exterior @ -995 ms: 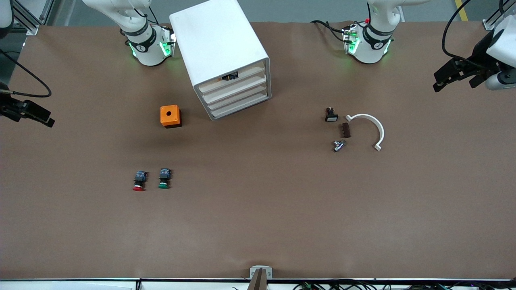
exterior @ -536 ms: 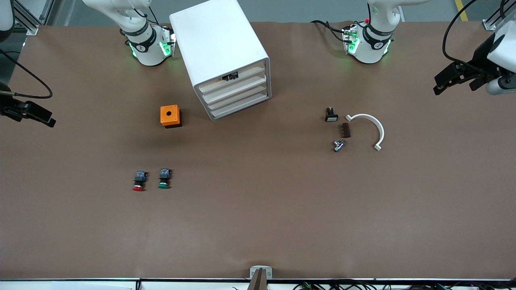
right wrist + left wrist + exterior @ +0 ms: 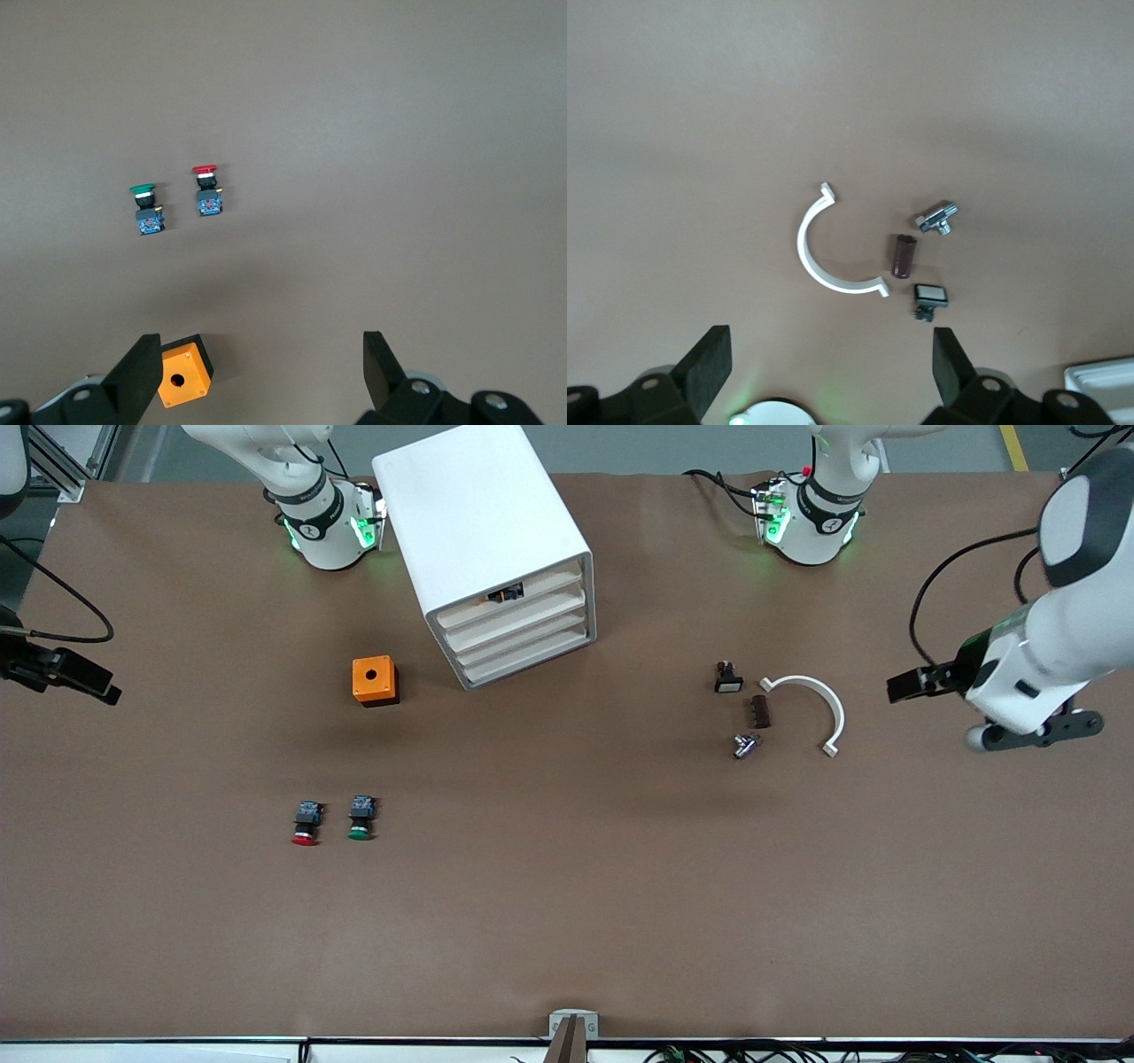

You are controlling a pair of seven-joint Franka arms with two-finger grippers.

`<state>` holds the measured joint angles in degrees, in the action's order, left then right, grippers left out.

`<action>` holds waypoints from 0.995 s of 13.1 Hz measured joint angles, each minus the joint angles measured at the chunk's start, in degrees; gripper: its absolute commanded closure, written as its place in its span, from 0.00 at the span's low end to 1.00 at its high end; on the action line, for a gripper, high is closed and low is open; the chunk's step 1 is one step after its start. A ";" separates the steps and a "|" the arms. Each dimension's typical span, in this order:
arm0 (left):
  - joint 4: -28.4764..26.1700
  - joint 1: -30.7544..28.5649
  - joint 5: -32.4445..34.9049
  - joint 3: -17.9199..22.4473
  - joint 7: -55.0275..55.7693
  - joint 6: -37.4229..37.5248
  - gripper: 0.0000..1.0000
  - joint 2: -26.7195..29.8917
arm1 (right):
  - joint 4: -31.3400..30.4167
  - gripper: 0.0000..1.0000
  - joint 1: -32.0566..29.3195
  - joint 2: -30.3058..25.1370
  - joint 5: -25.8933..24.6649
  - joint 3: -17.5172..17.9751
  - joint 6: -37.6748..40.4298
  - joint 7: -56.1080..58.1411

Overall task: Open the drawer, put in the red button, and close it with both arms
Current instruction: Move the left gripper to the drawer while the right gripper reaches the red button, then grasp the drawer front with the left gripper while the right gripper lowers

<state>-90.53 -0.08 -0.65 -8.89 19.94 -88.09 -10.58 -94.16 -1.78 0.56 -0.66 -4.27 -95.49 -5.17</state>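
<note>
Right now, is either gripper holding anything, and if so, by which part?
Nothing is held. The left gripper and the right gripper are both open with nothing between their fingers, and the red button lies untouched on the table.

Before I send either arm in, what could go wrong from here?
1. The red button lies right beside the green button; an open right gripper could catch the wrong one or both.
2. The cabinet stands skewed with all four drawers shut, so a straight pull on the drawer may slide the cabinet.
3. The left gripper, open, hangs over the small parts by the white arc and might scatter them.
</note>
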 measured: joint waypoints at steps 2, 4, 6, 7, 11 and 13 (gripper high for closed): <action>1.27 2.58 -1.26 -0.15 7.97 0.06 0.00 -3.29 | -0.13 0.00 -0.02 0.01 0.00 0.01 0.00 0.01; 1.54 5.27 -3.11 -0.26 17.36 0.13 0.00 -6.02 | -0.26 0.00 -0.01 0.07 0.11 0.16 -0.11 0.07; 1.63 8.02 -4.50 -0.35 26.04 0.15 0.00 -8.96 | -1.10 0.00 0.00 0.27 0.28 0.60 -1.07 0.10; 1.66 9.35 -5.34 -0.39 31.45 0.18 0.00 -10.33 | -2.24 0.00 0.02 0.48 0.32 0.80 -2.54 0.10; 1.79 16.46 -6.04 -0.60 57.22 2.04 0.00 -14.48 | -8.87 0.00 1.26 2.57 0.46 1.42 -11.69 0.09; 1.81 20.98 -7.22 -0.70 70.57 3.62 0.00 -17.15 | -11.55 0.00 2.39 4.29 0.47 1.50 -15.85 0.08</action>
<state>-88.72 20.90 -7.87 -9.59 90.51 -84.47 -27.72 -105.72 0.61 4.84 -0.19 -2.77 -111.35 -5.09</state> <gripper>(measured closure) 0.000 0.000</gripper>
